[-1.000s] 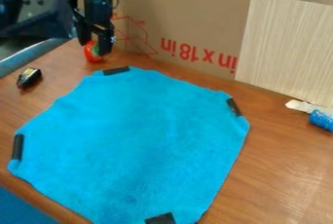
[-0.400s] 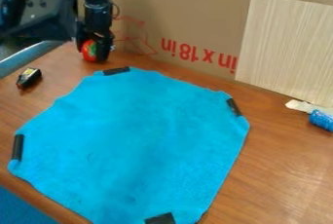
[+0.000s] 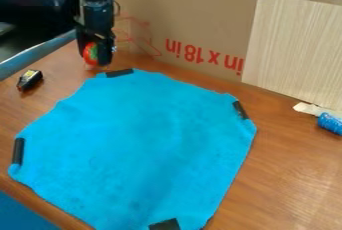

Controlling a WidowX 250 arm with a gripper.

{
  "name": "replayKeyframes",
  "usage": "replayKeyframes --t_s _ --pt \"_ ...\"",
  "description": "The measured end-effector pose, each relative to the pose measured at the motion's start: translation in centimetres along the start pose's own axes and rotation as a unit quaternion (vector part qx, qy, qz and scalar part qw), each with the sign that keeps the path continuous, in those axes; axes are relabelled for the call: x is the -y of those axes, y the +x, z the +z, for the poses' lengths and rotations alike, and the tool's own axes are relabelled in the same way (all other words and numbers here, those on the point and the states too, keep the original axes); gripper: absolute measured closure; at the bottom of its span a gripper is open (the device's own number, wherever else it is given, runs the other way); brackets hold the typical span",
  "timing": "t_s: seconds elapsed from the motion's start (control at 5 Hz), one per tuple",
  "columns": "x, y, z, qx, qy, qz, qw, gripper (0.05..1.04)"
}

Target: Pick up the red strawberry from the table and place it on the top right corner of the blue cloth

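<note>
In the camera view, the black gripper (image 3: 92,53) hangs down at the upper left, low over the table near the cardboard. It is shut on a rounded red object (image 3: 89,53) with a green patch, whose right side is hidden behind the gripper's near parts. Whether this object touches the wood beneath, I cannot tell. Just right of and below them lies the top corner of a blue cloth (image 3: 140,139), spread on the brown table (image 3: 287,169), with black strips on its edges.
A small black and yellow object (image 3: 29,80) lies left of the cloth. The cardboard wall (image 3: 194,19) stands along the back, with a light wooden panel (image 3: 294,49) against it. At the right edge are a blue cylinder (image 3: 330,123) and a pale scrap (image 3: 308,108).
The gripper has stayed low around the red object and shifted slightly toward the camera. The object has moved a little with it. The cloth and other items have stayed put.
</note>
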State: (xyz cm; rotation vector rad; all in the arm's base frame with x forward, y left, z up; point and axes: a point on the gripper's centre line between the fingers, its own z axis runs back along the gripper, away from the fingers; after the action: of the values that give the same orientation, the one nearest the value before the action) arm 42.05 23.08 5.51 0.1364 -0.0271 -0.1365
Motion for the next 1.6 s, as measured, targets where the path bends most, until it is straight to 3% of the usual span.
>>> replayKeyframes --t_s 0.2,1.0,1.6 --pt "1.2 -0.5 2.3 0.025 -0.001 -0.016 0.9996 0.252" --pt "10.9 -5.1 2.0 0.022 -0.001 -0.155 0.9877 0.252" --pt "18.4 -3.8 2.2 0.022 -0.013 -0.208 0.9779 0.252"
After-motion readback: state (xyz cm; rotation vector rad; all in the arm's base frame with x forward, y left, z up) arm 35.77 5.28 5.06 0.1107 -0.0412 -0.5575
